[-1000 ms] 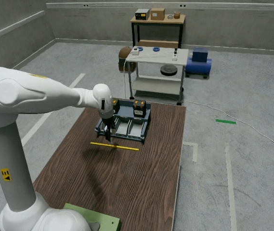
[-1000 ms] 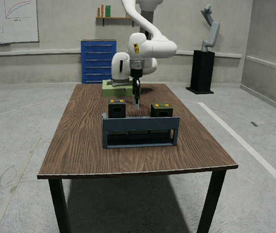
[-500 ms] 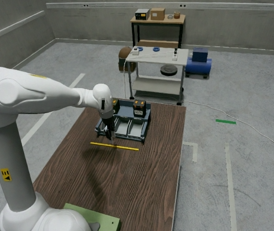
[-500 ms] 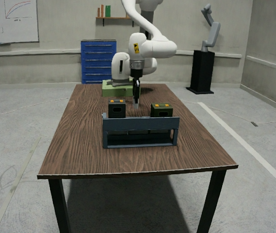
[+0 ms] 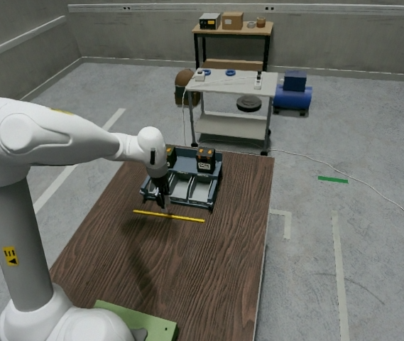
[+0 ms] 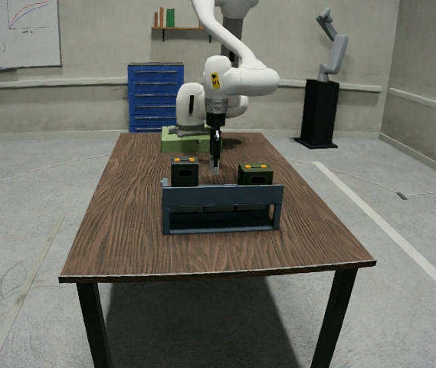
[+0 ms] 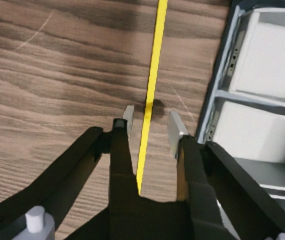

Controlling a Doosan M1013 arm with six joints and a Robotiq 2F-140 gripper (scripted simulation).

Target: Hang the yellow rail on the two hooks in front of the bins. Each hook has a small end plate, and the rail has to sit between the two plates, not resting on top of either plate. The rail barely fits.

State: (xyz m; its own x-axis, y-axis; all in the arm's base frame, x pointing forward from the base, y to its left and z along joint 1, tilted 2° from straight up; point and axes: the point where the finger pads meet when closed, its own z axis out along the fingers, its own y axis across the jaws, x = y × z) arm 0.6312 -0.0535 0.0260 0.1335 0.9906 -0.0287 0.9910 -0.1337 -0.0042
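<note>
Yellow and thin, the rail (image 5: pixel 168 216) is lying flat on the dark wood-grain surface (image 5: pixel 202 278), just in front of the blue-grey bin rack (image 5: pixel 214 182) and roughly parallel to its front edge. It is not on the hooks; it is resting on the wood, apart from the rack.

The white arm is reaching out over the surface and pointing its black hand (image 7: pixel 151 125) straight down over the rail, near the rail's middle as the top view shows it. In the wrist view the two grey fingertip pads (image 7: pixel 177 134) are standing on either side of the yellow strip, narrowed to a partial opening, with wood grain showing between each pad and the rail. The hand is gripping nothing; the fingers are straddling the rail without touching it.

From the exterior view the hand (image 6: pixel 214 169) is hanging behind the rack, between a black box (image 6: pixel 185 170) and a dark green box (image 6: pixel 255 172), both sitting on the rack's upper shelf with orange tabs on top. The rail itself is hidden behind the rack there.

The arm's base is standing on a pale green plate (image 5: pixel 150 322) at the near end of the surface.
</note>
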